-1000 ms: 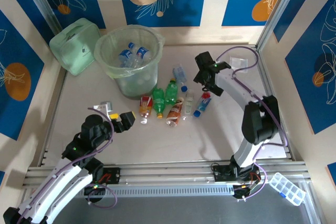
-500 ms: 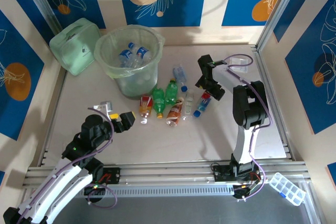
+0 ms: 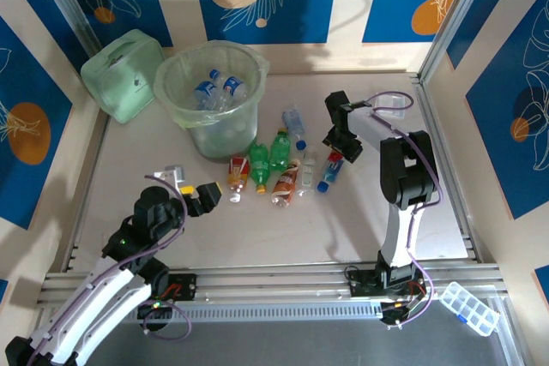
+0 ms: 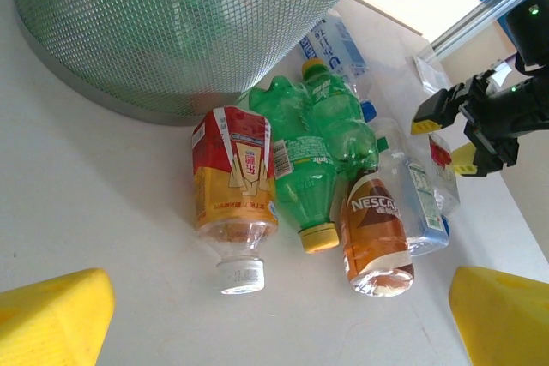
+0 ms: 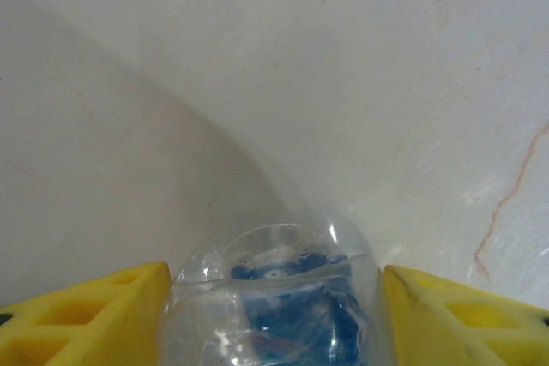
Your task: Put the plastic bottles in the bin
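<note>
Where bottles (image 3: 280, 150) lie, the blue-walled table (image 3: 283, 229) is pale.

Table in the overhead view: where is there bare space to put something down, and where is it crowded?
Bare: the wide near strip of table between the bottles and the table's near edge, and the left side between the bin and the left gripper. Crowded: the middle beside the bin, where the bottles lie packed and the right gripper sits over one.
</note>
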